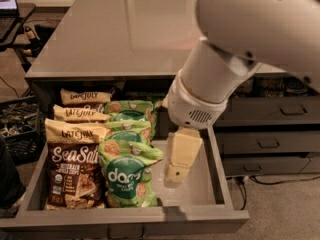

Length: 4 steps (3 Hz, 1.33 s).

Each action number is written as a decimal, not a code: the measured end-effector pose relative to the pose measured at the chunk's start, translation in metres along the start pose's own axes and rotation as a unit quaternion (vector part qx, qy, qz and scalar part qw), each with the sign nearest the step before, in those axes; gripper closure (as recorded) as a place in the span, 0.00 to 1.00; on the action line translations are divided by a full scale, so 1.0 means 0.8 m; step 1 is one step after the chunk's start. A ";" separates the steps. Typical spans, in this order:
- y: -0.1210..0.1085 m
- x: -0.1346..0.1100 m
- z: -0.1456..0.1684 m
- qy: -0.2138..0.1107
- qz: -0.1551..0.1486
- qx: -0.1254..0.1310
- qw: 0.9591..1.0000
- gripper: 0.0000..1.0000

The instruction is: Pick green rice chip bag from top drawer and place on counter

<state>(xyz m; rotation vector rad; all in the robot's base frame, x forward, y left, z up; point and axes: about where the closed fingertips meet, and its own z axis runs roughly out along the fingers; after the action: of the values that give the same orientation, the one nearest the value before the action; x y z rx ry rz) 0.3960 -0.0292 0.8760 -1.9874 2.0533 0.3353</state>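
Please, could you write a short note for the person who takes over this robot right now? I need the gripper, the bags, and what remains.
The gripper hangs above the open drawer, over its bare floor, right of the bags, with no bag in it.
The nearest green chip bag stands at the front of the drawer, more like it behind, brown bags at its left.
The counter has no bag on it.
Done: drawer open.
Left: grasp a green bag, lift it, set it on the counter.

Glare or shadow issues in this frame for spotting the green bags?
Camera view: the counter carries a broad pale sheen and a faint reddish reflection. The top drawer is dark at the back under the counter edge and lit in front, so the front green rice chip bag reads clearly. The gripper hangs over bare floor beside it.
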 end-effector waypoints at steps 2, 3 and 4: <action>0.003 -0.021 0.025 -0.014 -0.009 -0.003 1.000 0.00; -0.016 -0.042 0.068 -0.019 -0.002 0.013 1.000 0.00; -0.038 -0.053 0.104 -0.032 0.024 0.018 0.999 0.00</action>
<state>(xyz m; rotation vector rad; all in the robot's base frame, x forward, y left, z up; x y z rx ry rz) 0.4296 0.0382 0.8128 -1.8846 2.0561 0.3637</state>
